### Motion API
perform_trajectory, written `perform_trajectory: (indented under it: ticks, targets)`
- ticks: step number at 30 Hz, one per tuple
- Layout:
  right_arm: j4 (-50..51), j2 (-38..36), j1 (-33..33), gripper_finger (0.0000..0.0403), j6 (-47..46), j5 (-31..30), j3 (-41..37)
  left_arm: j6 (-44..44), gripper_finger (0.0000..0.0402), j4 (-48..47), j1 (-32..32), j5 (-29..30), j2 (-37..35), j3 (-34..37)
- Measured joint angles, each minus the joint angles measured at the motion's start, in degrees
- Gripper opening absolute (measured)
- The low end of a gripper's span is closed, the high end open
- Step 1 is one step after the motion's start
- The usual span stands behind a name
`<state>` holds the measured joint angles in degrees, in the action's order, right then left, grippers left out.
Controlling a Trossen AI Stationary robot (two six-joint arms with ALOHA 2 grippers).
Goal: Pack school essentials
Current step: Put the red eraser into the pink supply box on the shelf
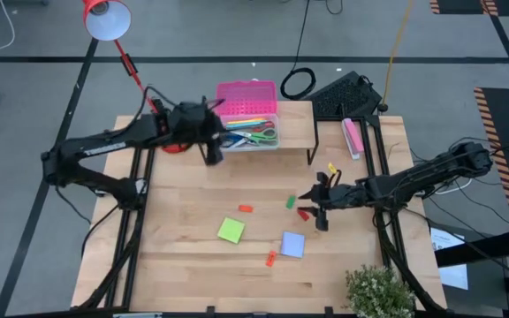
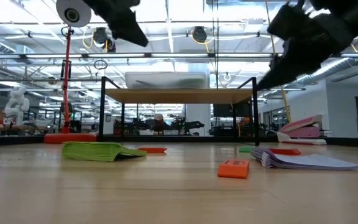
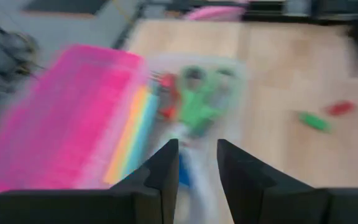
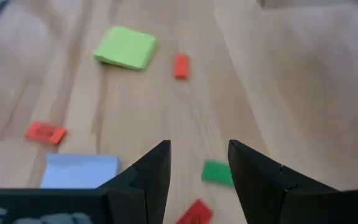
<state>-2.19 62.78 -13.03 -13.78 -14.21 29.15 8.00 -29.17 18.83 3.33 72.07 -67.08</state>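
1. The left gripper (image 1: 212, 150) hovered at the near edge of the clear plastic box with the pink lid (image 1: 246, 93), its fingers (image 3: 166, 177) set narrowly apart and holding nothing, probably because it had nothing more to deliver there.
2. Inside that box lay green-handled scissors (image 3: 199, 102) and a row of coloured pencils (image 3: 131, 134), so part of the packing looked done.
3. The right gripper (image 1: 319, 212) hung low over the wooden table (image 1: 193, 274), jaws partly open and empty, apparently lined up to collect one of the small erasers.
4. Just ahead of its fingers sat a small green eraser (image 4: 217, 172) and a small red eraser (image 4: 195, 213).
5. Loose items waited farther out: a green sticky-note pad (image 1: 231, 230), a lavender sticky-note pad (image 1: 292, 245), an orange-red eraser (image 1: 271, 258) between them and another red eraser (image 1: 246, 208).
6. A pink oblong object (image 1: 353, 137) lay apart near the table's far right edge.
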Motion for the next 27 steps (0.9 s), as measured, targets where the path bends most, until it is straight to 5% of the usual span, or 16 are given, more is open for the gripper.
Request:
perform_trajectory:
  ticks: [5, 11, 17, 27]
  targets:
    - [3.7, 4.4, -4.8, 0.0163, -12.4, -4.8, 0.0, -5.0, 0.01, -0.2, -12.2, 7.5, -2.4, 4.6]
    - [2.9, 12.1, -10.6, 0.0202, -16.5, -14.3, 0.0, -5.7, 0.0097, 3.8, -21.1, 16.3, -2.4, 9.1]
    - [0.9, 18.2, -13.4, 0.0238, -22.1, -20.1, 0.0, -5.6, 0.0097, 5.6, -22.7, 18.4, -2.4, 9.8]
    - [-0.8, 25.6, -13.5, 0.0223, -30.0, -17.3, 0.1, -5.8, 0.0097, 7.9, -22.7, 18.2, -2.9, 9.7]
